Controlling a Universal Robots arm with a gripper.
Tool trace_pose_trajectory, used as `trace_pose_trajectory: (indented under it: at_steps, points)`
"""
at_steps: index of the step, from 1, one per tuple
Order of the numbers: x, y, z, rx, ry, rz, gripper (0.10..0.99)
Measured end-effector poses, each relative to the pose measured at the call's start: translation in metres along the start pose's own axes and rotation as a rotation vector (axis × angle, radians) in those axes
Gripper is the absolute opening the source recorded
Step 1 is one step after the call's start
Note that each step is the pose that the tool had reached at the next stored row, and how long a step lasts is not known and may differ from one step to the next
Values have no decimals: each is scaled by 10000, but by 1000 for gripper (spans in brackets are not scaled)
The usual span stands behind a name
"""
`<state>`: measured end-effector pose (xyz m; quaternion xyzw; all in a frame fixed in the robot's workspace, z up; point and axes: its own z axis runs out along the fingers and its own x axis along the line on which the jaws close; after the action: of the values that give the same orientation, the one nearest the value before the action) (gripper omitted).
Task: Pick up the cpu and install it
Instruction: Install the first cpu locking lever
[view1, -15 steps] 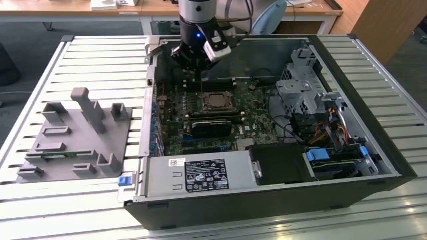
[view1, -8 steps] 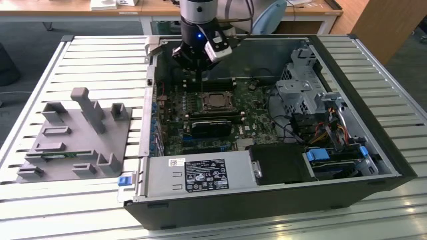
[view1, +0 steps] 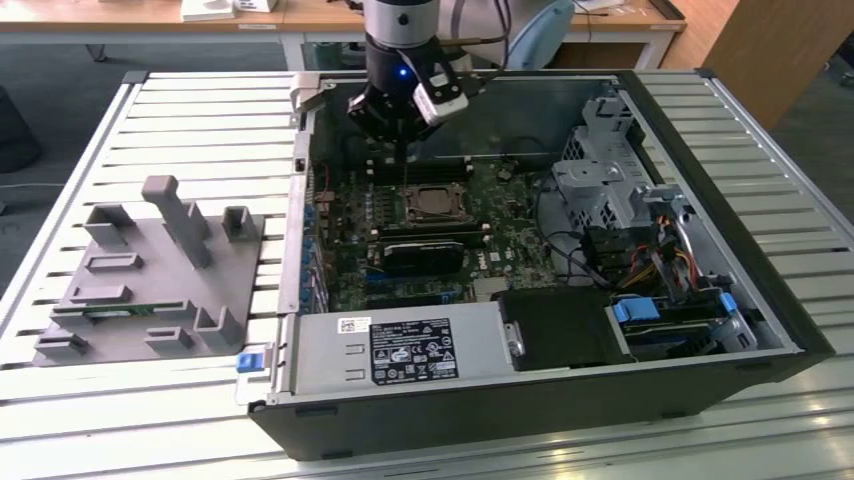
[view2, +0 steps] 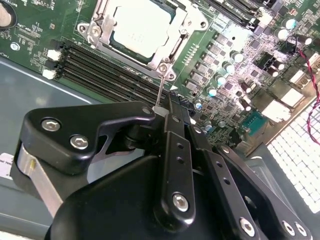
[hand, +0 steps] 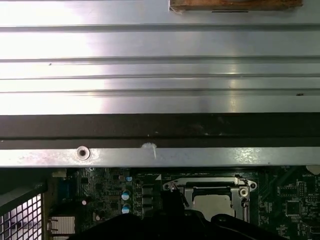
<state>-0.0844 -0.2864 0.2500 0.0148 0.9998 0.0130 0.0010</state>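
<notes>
Second wrist view: cpu (view2: 138, 27) seated in socket (view2: 172, 37).

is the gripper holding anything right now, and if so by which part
The socket's thin metal lever is held by its end. The cpu sits in the motherboard socket, and the gripper hangs above the board beside it, its fingers closed on the lever.

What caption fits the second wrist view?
Gripper poised beside the motherboard socket, where the cpu already sits.
</notes>
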Motion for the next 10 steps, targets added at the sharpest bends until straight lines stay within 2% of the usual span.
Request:
trace_pose_trajectory:
  at_steps: [10]
  points:
    - [-66, 2, 13, 1, 1, 0, 106]
